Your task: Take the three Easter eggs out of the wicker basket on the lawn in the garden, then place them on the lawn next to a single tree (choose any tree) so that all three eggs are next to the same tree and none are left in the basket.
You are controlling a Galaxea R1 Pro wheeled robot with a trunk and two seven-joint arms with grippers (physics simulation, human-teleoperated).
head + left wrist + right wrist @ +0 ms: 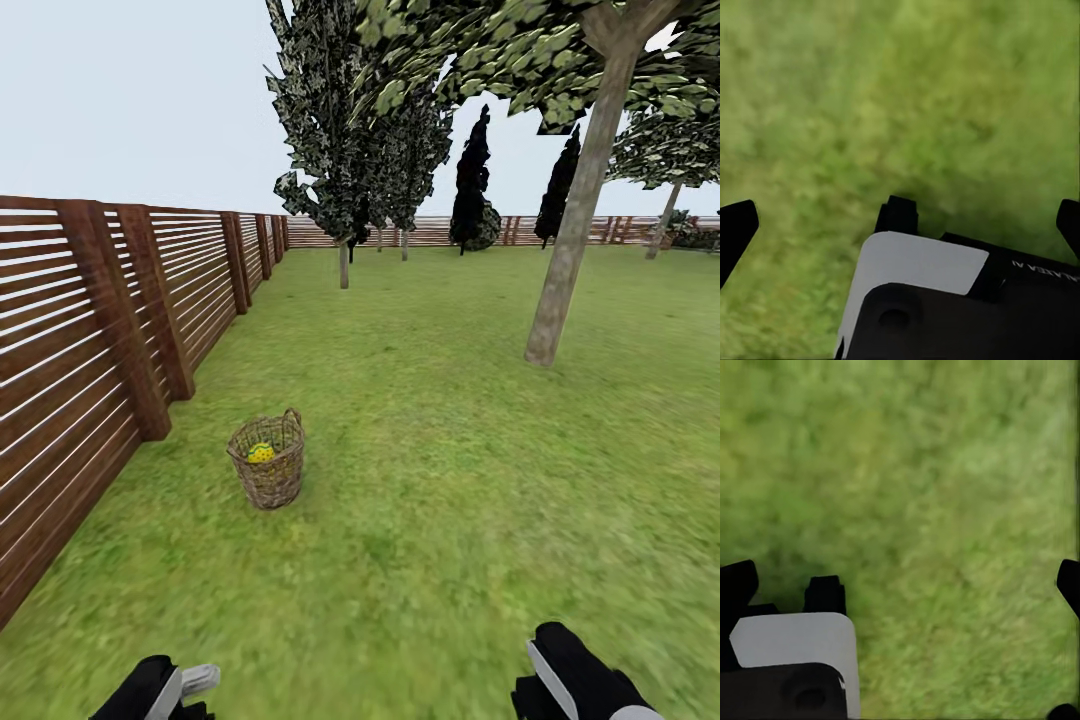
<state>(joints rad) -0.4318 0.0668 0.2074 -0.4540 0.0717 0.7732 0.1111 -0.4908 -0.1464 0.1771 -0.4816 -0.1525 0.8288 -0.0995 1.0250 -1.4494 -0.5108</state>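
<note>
1. Easter eggs (pixel 261 453): yellow with a patterned band, seen inside the wicker basket (pixel 268 480). I can make out one egg clearly; how many lie there I cannot tell from the head view.
2. Basket stands upright on the lawn (pixel 430 480), loop handle at the far rim, near the wooden slat fence (pixel 110 320) that runs along my left side.
3. Relative to me: the basket is ahead and to the left, well apart from both arms. It lies nearer the line of my left gripper (pixel 900 225) than of my right gripper (pixel 904 585).
4. Left gripper: in the left wrist view the two dark fingertips sit at opposite edges with bare grass between them, so it is spread wide and holds nothing.
5. Right gripper: the same in the right wrist view, fingertips far apart over grass, nothing between them.
6. In the head view both arms sit low at the near edge, over the lawn.
7. Tree (pixel 575 230): grey-brown trunk, leaning slightly, with a broad leafy canopy; it stands ahead and to the right, well apart from the basket.
8. Further trees and dark narrow cypresses (pixel 470 180) stand near the back fence.
</note>
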